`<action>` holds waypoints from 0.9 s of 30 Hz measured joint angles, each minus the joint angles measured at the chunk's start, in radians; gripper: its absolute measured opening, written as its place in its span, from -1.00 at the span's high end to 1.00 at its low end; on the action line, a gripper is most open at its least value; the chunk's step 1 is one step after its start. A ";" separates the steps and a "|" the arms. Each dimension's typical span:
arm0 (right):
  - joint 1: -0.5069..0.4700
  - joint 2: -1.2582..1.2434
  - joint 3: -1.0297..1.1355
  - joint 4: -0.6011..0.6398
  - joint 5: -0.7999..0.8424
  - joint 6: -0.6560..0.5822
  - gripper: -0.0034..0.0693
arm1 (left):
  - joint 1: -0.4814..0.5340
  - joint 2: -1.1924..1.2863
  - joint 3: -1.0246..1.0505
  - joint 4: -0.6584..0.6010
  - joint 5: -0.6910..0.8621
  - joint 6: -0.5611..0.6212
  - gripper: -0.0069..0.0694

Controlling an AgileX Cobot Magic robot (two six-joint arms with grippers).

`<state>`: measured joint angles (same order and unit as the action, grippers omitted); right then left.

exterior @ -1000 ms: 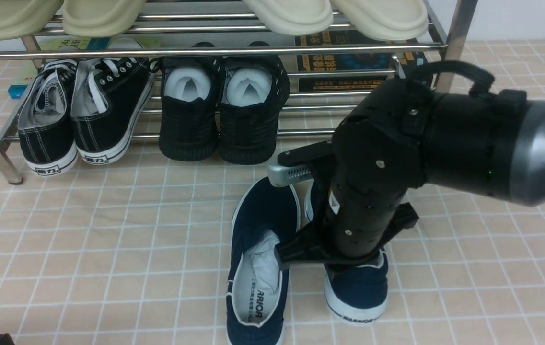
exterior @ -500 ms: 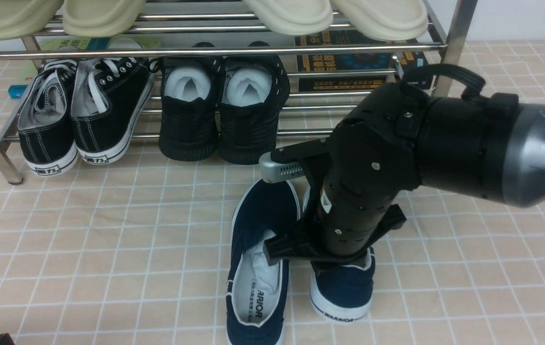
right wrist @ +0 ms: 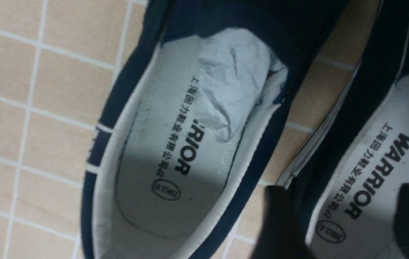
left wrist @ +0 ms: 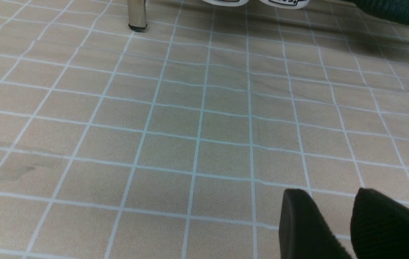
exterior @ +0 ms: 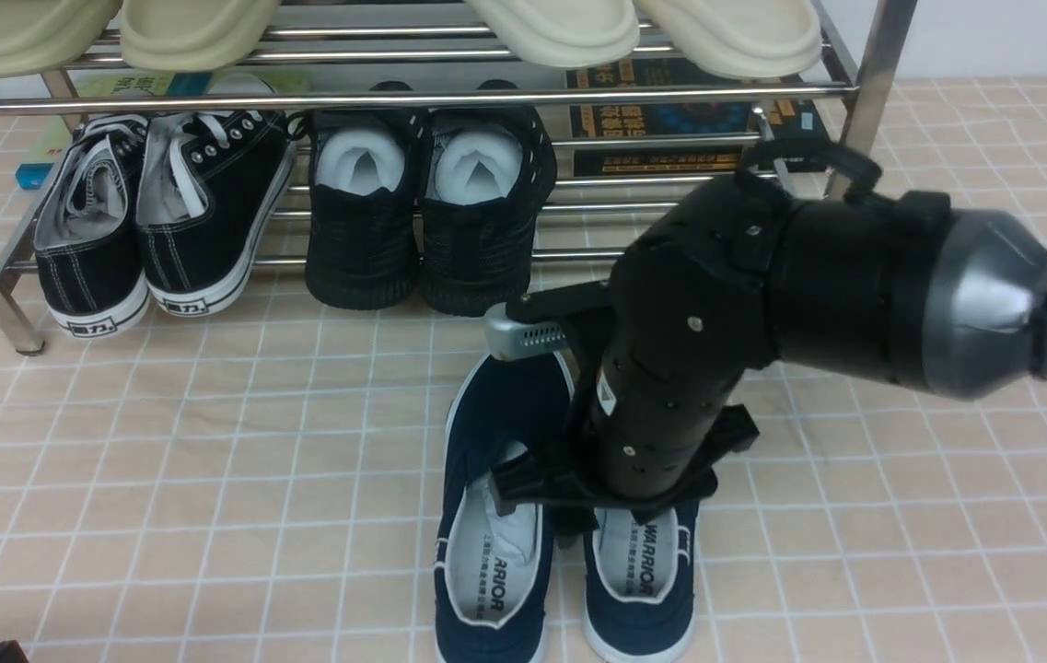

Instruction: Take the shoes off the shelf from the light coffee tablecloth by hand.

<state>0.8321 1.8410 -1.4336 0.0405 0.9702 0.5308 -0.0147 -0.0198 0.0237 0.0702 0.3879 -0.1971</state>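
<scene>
Both navy shoes lie flat side by side on the light coffee tablecloth [exterior: 164, 442] in front of the chrome shelf [exterior: 394, 97]. The left shoe [exterior: 495, 525] holds crumpled paper; the right shoe [exterior: 638, 575] shows its grey "WARRIOR" insole. My right gripper [exterior: 620, 516] hangs low over them, open. In the right wrist view, the right gripper [right wrist: 348, 219] straddles the inner wall of the right shoe [right wrist: 380, 162], one finger outside and one over the insole, next to the left shoe [right wrist: 175, 144]. My left gripper [left wrist: 328, 219] hovers over bare tablecloth [left wrist: 190, 126], fingers slightly apart and empty.
On the lower tier stand black lace-up sneakers [exterior: 164, 221] and black knit shoes [exterior: 431, 221]. Cream slippers [exterior: 643, 32] sit on the top tier. Dark printed books or boxes [exterior: 670, 120] lie behind the shelf's right end. A shelf leg [left wrist: 136, 14] stands ahead of the left gripper.
The right gripper's jaws have spread and let go of the right shoe. That shoe went from being held to lying flat beside its mate. The right arm shifted left and nearer.
</scene>
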 joint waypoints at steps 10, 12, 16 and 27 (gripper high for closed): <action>0.000 -0.165 -0.196 -0.075 0.249 -0.269 -0.02 | 0.000 0.000 0.000 0.000 0.000 0.000 0.19; 0.000 -0.196 -0.196 -0.096 0.254 -0.283 0.12 | 0.000 0.000 0.000 0.000 0.000 0.000 0.19; 0.000 -0.350 -0.147 -0.151 0.263 -0.297 0.69 | 0.000 0.000 0.000 0.000 0.000 0.000 0.19; 0.000 -0.980 0.318 -0.163 0.133 -0.300 0.95 | 0.000 0.000 0.000 0.000 0.000 0.000 0.19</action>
<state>0.8321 0.8610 -1.1158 -0.1225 1.1029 0.2305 -0.0147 -0.0198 0.0237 0.0702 0.3879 -0.1971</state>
